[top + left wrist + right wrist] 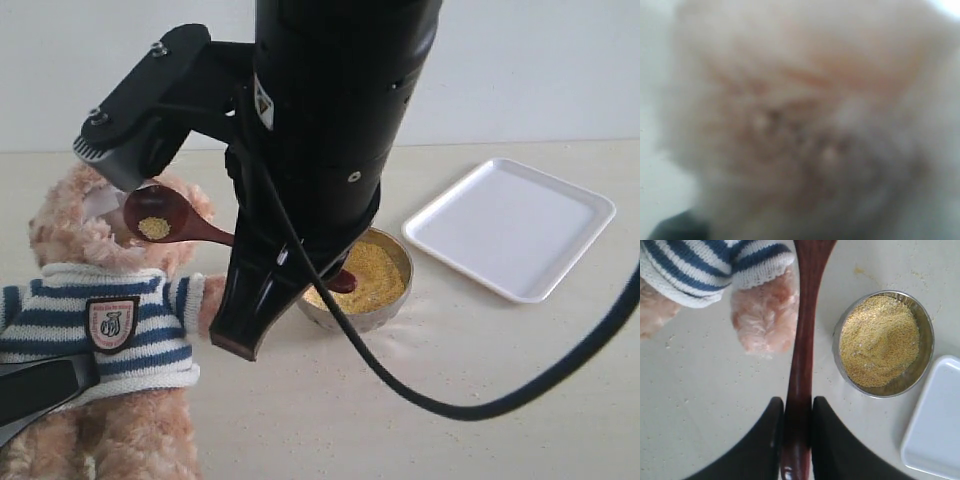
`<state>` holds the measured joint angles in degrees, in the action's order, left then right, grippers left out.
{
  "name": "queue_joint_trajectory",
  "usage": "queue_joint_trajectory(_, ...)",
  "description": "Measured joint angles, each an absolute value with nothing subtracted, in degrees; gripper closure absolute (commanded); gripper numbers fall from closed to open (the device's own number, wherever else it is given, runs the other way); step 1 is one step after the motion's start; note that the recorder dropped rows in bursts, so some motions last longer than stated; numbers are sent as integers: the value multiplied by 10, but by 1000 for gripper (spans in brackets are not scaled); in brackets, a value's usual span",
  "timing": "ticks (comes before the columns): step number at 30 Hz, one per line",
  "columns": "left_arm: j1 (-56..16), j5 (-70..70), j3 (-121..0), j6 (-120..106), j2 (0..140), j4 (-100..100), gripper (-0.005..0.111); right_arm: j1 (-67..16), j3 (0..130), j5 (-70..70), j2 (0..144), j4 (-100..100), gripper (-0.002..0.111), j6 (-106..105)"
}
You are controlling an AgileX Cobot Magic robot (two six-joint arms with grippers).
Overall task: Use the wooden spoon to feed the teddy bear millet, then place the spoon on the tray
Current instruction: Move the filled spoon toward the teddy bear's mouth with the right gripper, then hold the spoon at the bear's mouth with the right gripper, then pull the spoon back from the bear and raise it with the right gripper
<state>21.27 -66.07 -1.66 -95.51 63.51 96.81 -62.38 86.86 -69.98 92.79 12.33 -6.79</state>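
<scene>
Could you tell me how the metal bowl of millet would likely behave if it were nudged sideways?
The metal bowl sits low and wide, so it would probably slide on the smooth table rather than tip. The millet fills it almost to the rim on one side, so a sharp nudge might spill loose grains.

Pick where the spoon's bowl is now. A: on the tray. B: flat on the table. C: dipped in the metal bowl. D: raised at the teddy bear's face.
D: the right gripper holds the wooden spoon, millet in it, up by the teddy bear's face.
</scene>
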Motion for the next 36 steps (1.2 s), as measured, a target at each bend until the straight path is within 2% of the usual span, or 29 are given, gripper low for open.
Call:
queue_joint_trajectory(12, 213, -661, -17, -955, 635, 968, 102, -641, 906, -696, 964, 152, 108, -97)
queue_joint_trajectory(36, 213, -661, -17, -955, 635, 970, 102, -731, 912, -700, 1010, 402, 108, -147)
